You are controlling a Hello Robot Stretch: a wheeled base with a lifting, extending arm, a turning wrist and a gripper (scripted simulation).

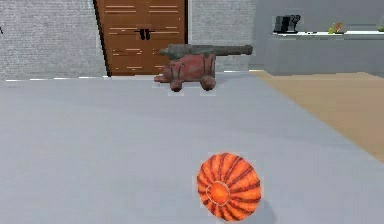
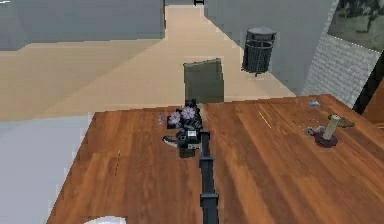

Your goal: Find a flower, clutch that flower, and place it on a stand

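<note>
1 purplish flower-like clump (image 2: 186, 118) is lying just up-picture of the gripper (image 2: 184, 141) on the wooden table (image 2: 120, 165); cannot tell if it's holding anything.

The forward view was aimed ahead and somewhat downward over a flat grey surface (image 1: 100, 150). An orange, dark-striped ball (image 1: 229, 186) was caught close at the lower middle, and a brown wooden double door (image 1: 141, 35) far off at the top. The arm side view was pitched down from near onto a brown wooden tabletop (image 2: 290, 170), with the dark square arm bar (image 2: 208, 190) rising from its bottom edge. Grey surface and tan floor (image 1: 330, 100) were shown in both views.
</note>
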